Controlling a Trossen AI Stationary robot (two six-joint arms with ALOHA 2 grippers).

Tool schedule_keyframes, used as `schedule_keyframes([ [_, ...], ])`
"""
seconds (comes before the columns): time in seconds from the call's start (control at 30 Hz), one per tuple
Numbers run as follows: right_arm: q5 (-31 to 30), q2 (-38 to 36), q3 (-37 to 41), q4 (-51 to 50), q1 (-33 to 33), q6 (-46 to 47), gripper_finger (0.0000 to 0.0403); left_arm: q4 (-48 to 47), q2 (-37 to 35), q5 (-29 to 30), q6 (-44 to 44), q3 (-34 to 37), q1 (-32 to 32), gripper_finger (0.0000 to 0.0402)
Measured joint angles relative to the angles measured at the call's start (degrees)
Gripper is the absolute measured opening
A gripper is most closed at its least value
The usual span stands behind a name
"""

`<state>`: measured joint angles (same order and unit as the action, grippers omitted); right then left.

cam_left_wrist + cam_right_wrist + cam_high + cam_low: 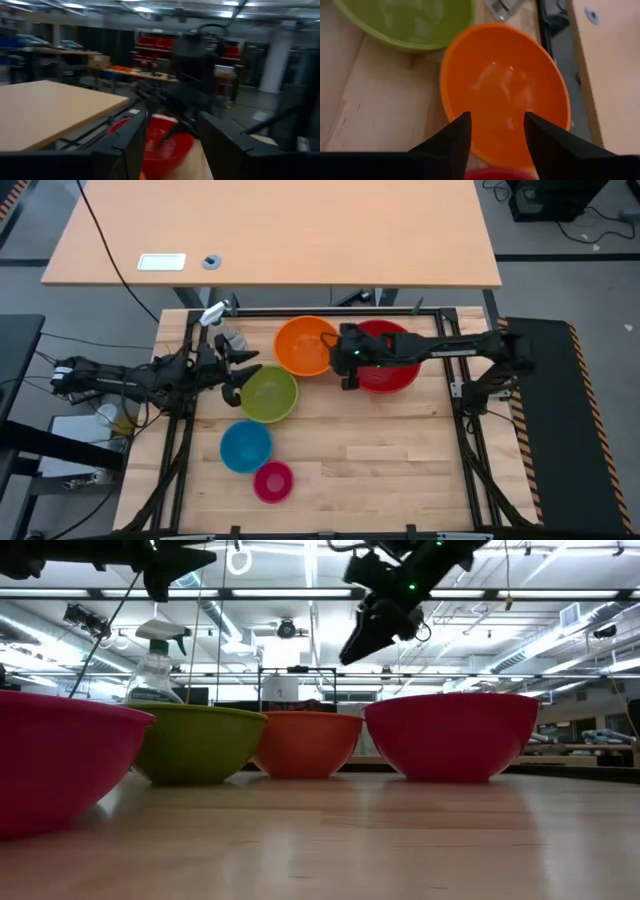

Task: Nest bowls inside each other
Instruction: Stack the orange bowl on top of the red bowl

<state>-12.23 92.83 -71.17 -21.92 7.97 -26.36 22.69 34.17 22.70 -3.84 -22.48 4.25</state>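
Five bowls rest on their bases on the wooden table. The orange bowl (305, 345) and the red bowl (390, 360) are at the far side. The lime green bowl (268, 393) is left of centre, with the blue bowl (245, 445) and the pink bowl (273, 481) nearer. My right gripper (497, 125) hangs open above the orange bowl (505, 90), at its rim next to the red bowl, touching nothing. My left gripper (240, 375) is open in the air beside the green bowl, pointing toward the red bowl (160, 142).
A clear spray bottle (222, 325) with a white nozzle stands at the far left, behind the green bowl. A black frame (300, 310) runs around the table's edges. Bare wood (390, 450) lies at the near right. A separate desk (270, 230) stands beyond.
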Motion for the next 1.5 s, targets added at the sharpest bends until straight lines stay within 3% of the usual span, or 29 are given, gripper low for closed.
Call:
schedule_keyframes([
  [0.23, -2.3, 9.3, -7.2, -5.5, -2.0, -3.3, 0.0234, 3.4, 2.6, 4.8, 0.1, 0.0, 0.0, 0.0181],
  [0.4, -6.0, 15.9, -11.2, -7.2, -1.7, -6.4, 0.0219, 6.1, 3.8, 5.1, 0.1, 0.0, 0.0, 0.0181],
  [0.6, -4.6, 20.7, -13.4, -10.8, -1.1, -6.8, 0.0186, 6.3, 3.8, 5.1, -2.0, 0.0, 0.1, 0.0181],
  [0.8, -6.1, 21.1, -13.4, -10.0, -1.1, -6.8, 0.0165, 6.1, 3.8, 5.1, -2.0, 0.0, 0.1, 0.0181],
  [1.2, -6.2, 17.3, -13.4, -9.6, -1.1, -6.7, 0.0163, 5.8, 3.8, 5.1, -1.4, 0.0, 0.1, 0.0181],
  [1.33, -2.5, 17.5, -13.4, -8.6, -0.7, -7.1, 0.0163, 5.7, 3.8, 5.1, -1.4, 0.0, 0.1, 0.0181],
  [1.5, -4.2, 19.8, -13.4, -4.4, 0.9, -9.2, 0.0160, 5.7, 3.8, 5.1, -1.4, 0.0, 0.1, 0.0181],
])
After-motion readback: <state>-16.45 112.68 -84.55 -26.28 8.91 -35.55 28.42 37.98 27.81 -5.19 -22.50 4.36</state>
